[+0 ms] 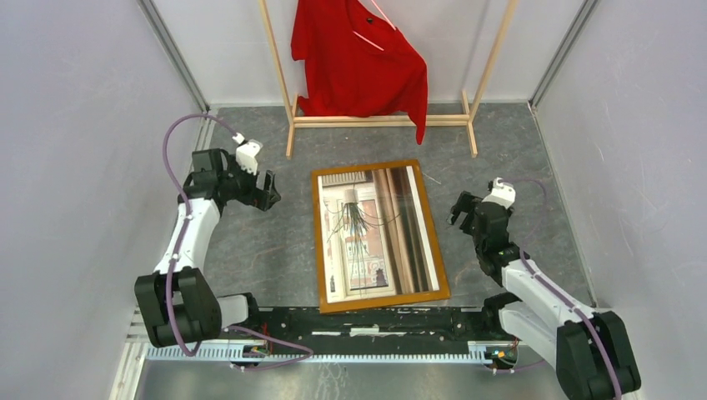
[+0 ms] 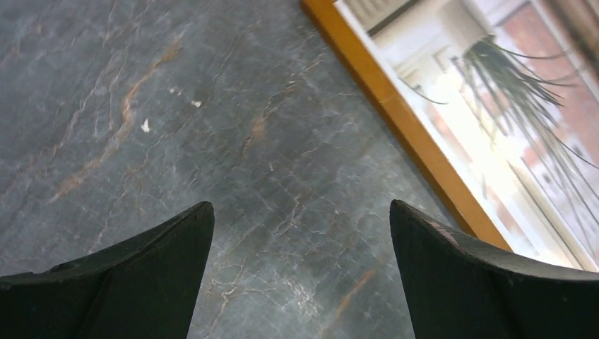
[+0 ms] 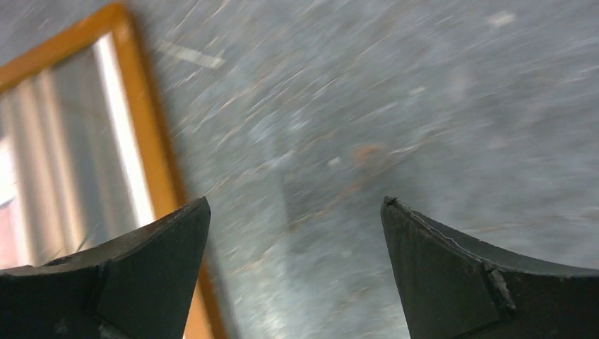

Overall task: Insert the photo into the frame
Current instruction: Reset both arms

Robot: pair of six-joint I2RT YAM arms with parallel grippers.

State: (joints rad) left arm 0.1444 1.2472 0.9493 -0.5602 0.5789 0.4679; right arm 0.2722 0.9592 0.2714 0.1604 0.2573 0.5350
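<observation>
Overhead, I see the frame [image 1: 316,242] lying flat on the grey marbled worktop [image 1: 250,258], about midway between the two arms, with its long sides running away from the bases. The photo [image 1: 379,233] sits inside it, picture side up: grassy plant, pale pot and brown stripes all showing, with orange-brown wood visible along all four edges. A sheen of glare crosses the print. The left pincer [image 1: 268,190] hangs off the frame's far-left corner, clear of the wood, its fingers spread wide with nothing between them. From its wrist camera I get only bare worktop in the gap, while the frame's rim runs diagonally across the upper right with the plant's leaves beyond it. The right pincer [image 1: 460,208] is out to the right of the frame, level with its far half and also apart from it. It too is spread wide and pinches nothing. Its wrist view is smeared, but I can make out the frame's rim and the striped part of the print at the left, partly behind one finger, and open worktop between the tips. A pale wooden rack [image 1: 283,75] with a red shirt [image 1: 358,58] stands at the far end, beyond the frame.
</observation>
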